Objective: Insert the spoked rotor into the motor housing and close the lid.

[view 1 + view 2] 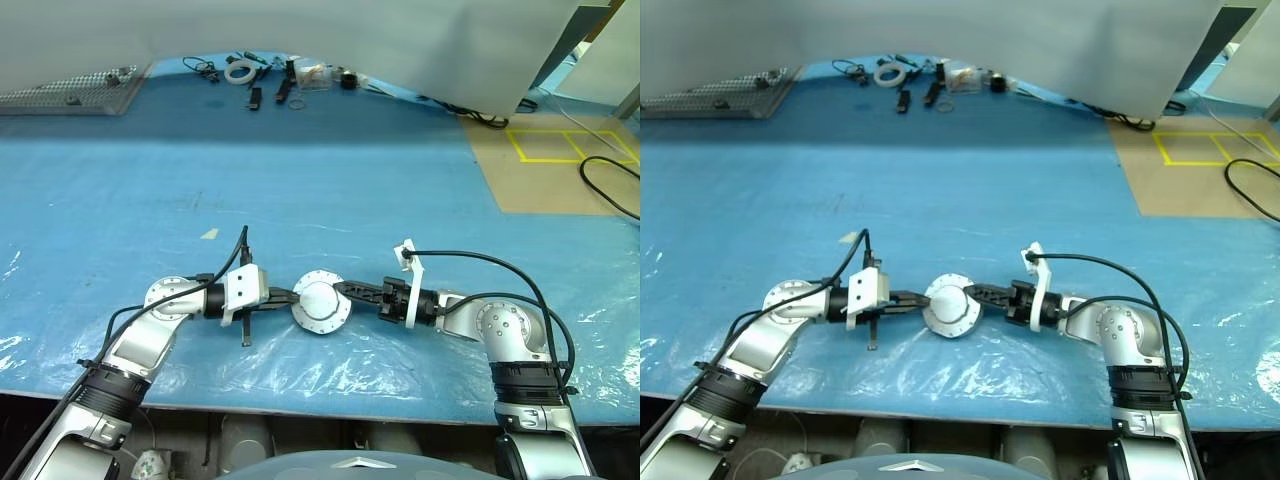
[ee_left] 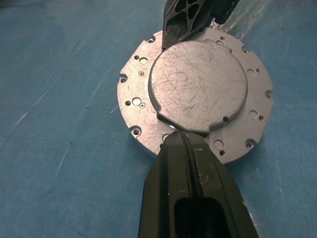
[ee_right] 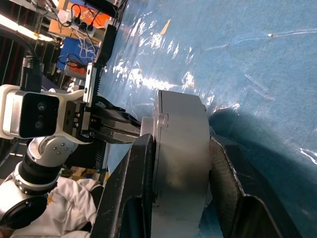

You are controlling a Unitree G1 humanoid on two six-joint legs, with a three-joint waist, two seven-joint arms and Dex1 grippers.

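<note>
My left hand [image 1: 285, 297] was fully closed, its fingertips pressed against the 9 o'clock edge of the motor housing [image 1: 320, 306] with nothing gripped between them. The housing was held up off the blue tabletop [image 1: 330, 200] between my two hands, toward the near edge. On it I could see the lid [image 2: 198, 87], plain scratched face up and seated flat inside the ring of holes around the rim. From 3 o'clock my right hand [image 1: 343, 291] came in, its two fingers partly open and straddling the stack edge-on, one finger against the top face and the other against the underside, so it had the housing clamped. At 12 o'clock, far across the tabletop, I saw a roll of tape [image 1: 239, 71] among small tools.
</note>
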